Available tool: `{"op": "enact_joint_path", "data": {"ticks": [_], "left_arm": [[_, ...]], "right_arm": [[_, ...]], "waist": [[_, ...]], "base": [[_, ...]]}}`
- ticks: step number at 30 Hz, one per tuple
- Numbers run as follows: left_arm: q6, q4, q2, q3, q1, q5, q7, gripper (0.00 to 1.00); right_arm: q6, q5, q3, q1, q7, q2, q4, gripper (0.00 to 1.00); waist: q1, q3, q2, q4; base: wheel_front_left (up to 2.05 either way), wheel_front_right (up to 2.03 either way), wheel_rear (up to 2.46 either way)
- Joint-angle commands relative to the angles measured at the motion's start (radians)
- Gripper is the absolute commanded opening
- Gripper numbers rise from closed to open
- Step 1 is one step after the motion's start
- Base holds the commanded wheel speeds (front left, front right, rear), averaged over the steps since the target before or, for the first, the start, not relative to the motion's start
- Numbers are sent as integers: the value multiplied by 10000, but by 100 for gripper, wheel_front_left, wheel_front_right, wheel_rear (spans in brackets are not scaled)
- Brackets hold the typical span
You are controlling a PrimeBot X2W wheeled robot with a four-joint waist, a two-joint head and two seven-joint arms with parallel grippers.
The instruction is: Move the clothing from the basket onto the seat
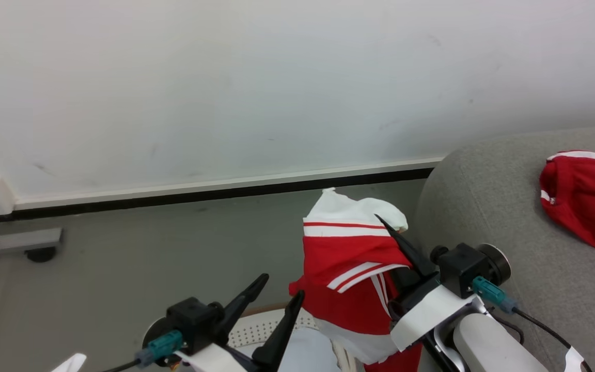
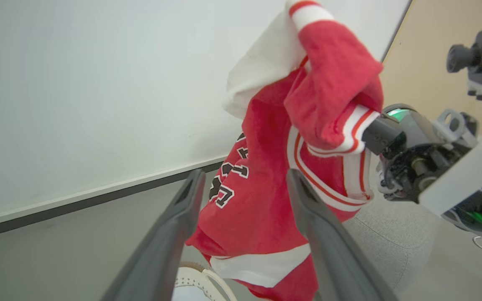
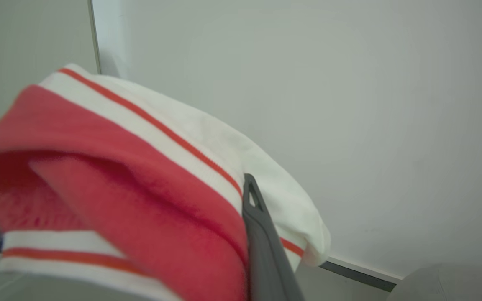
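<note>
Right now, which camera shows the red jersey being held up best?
The left wrist view: the jersey hangs nearly whole, its lettering visible. The head view shows it side-on, partly behind the right gripper holding it. The right wrist view gives a blurred close-up of one fold.

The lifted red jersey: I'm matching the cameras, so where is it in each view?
Head view: jersey low centre, left of the grey seat.
Left wrist view: jersey centre to upper right.
Right wrist view: jersey left and lower centre, against a dark finger.
Shared landmark: the dark skirting strip at the wall's foot.
</note>
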Motion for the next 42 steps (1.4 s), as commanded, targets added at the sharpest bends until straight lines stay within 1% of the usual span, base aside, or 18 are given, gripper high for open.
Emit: {"op": "enact_joint_path", "data": {"ticks": [1,7,16,23,27,30,33,36,39,42], "left_arm": [[-57,45,0,-8,-18,53,-104,100],[-128,220,11,-150,-67,153,-444,100],[-206,123,35,-489,-188,311,-462,100],[-308,22,50,-798,-437,492,-476,100],[-368,-43,60,-934,-665,584,-455,100],[-397,-120,124,-1109,-903,757,-395,100],[-446,-198,203,-1227,-1110,901,-349,100],[-479,-329,367,-1295,-1324,994,-299,100],[-542,-491,600,-1315,-1582,1098,-196,100],[-570,-695,814,-1284,-1847,1175,-146,100]], "right_arm": [[-22,-8,-77,143,-1,-78,-72,0],[-22,-176,-327,212,-2,-99,-428,0],[-22,-464,-753,490,-2,-207,-1199,0],[-22,-659,-1278,734,-2,-397,-1847,0],[-22,-545,-1618,805,-1,-398,-2190,0],[-24,-376,-1959,683,-2,-453,-2483,0],[-22,-336,-2240,230,-2,-550,-2673,0],[-22,-188,-2564,-500,8,-670,-2710,0],[-22,-32,-2938,-1567,191,-818,-2670,0],[-22,40,-3429,-2922,519,-1171,-2358,0]], "waist": [[0,99,0,-273],[0,289,0,-1263],[0,811,0,-2764],[0,1356,0,-3468],[0,1785,0,-3583],[0,2275,0,-3492],[0,2778,0,-3364],[0,3330,0,-3191],[0,3940,0,-2981],[0,4498,0,-2787]], "base": [[0,0,0],[0,0,0],[0,0,0],[0,0,0],[0,0,0],[0,0,0],[0,0,0],[0,0,0],[0,0,0],[0,0,0]]}}
